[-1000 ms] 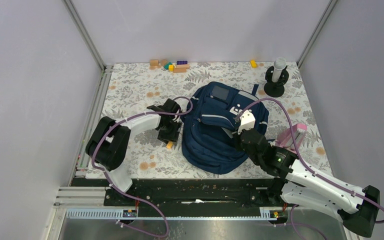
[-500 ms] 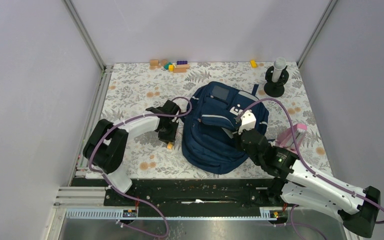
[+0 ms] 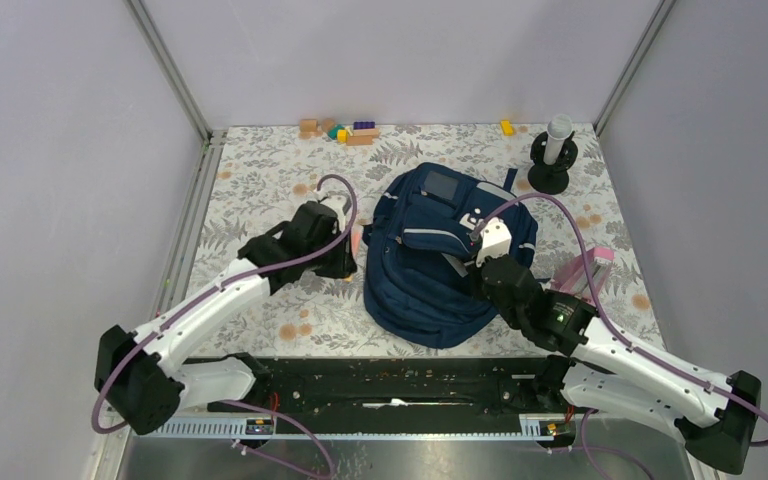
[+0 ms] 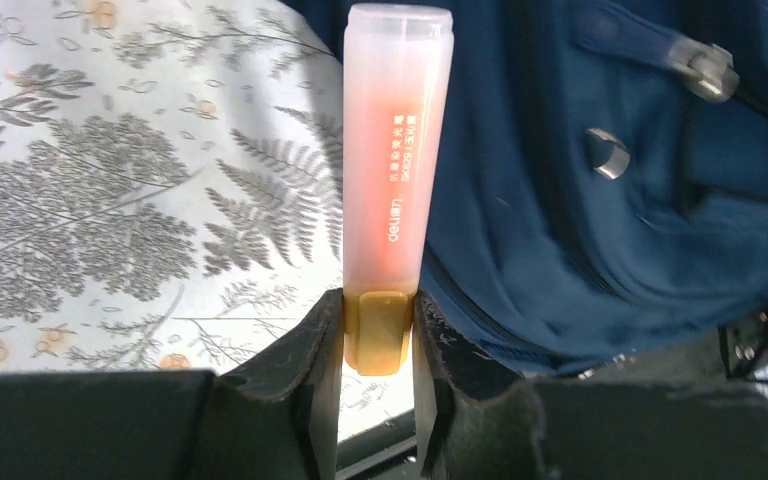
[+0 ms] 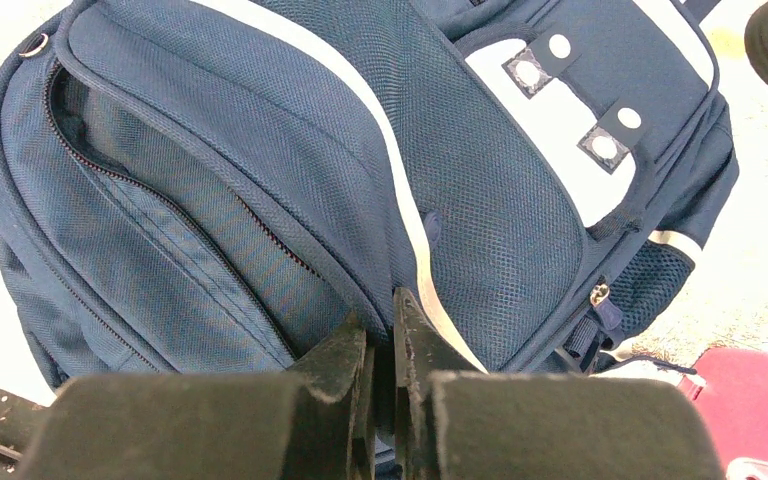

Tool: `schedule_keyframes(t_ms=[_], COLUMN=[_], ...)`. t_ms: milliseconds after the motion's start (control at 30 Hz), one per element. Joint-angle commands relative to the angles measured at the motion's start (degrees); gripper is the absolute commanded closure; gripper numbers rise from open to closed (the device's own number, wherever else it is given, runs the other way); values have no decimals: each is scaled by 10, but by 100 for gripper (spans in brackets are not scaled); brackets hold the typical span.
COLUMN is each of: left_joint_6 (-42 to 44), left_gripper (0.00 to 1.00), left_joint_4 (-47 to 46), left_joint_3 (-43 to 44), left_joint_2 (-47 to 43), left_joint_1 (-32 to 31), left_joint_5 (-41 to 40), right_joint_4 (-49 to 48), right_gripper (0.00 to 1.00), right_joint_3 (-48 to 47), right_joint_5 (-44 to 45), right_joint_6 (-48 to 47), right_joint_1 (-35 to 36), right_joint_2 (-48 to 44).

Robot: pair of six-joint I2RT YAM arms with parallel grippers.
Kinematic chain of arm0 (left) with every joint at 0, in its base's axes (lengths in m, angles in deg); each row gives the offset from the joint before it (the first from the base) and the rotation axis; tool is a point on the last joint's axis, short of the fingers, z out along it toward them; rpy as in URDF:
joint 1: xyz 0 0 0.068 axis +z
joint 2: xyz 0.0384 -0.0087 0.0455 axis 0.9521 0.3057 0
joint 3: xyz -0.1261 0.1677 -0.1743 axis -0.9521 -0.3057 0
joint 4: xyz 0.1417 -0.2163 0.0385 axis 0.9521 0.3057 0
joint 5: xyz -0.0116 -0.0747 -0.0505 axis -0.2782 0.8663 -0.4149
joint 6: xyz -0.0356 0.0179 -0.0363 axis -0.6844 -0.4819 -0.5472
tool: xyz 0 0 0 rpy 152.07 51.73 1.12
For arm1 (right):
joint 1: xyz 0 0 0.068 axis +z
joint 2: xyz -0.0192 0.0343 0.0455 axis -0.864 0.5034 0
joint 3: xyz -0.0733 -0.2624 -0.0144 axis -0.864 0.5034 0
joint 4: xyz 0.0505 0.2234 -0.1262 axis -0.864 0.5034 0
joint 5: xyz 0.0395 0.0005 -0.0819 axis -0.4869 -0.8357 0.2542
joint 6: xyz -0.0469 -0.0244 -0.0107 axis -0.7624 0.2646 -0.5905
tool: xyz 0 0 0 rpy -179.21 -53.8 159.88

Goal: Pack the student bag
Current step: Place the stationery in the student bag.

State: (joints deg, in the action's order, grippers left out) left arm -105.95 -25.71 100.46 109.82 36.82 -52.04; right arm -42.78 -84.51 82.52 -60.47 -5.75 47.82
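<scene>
The student bag (image 3: 438,255), a navy-blue backpack with a light stripe and white patches, lies in the middle of the floral table. My left gripper (image 3: 346,260) is just left of the bag, above the table. In the left wrist view it (image 4: 378,312) is shut on the amber end of an orange highlighter (image 4: 395,150) with a translucent cap, the bag (image 4: 610,200) beside it. My right gripper (image 3: 472,268) is on the bag's near right side. In the right wrist view it (image 5: 380,312) is shut on a fold of the bag's fabric (image 5: 260,150) beside an open zipper (image 5: 160,205).
Wooden and coloured blocks (image 3: 345,130) and a yellow block (image 3: 507,127) lie along the back edge. A black stand with a grey cylinder (image 3: 552,152) is at the back right. A pink object (image 3: 588,272) lies right of the bag. A black rail (image 3: 390,372) runs along the near edge.
My left arm has swung out and lifted the highlighter off the table beside the bag. My right gripper stays shut on the bag.
</scene>
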Motion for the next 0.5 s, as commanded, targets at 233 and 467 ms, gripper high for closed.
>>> schedule_keyframes(t_ms=[233,467], left_joint_6=[-160,-249], left_gripper=[100,100], left_joint_4=[43,-67], left_joint_3=[32,6], left_joint_2=[-92,-72], left_joint_1=[-157,-263], left_joint_5=[-1,55], right_joint_4=[-10,-10], right_gripper=[100,100], right_joint_3=[-64,-82], right_joint_5=[3,-2], right_joint_6=[3,6], right_joint_1=[4,4], right_joint_2=[15,38])
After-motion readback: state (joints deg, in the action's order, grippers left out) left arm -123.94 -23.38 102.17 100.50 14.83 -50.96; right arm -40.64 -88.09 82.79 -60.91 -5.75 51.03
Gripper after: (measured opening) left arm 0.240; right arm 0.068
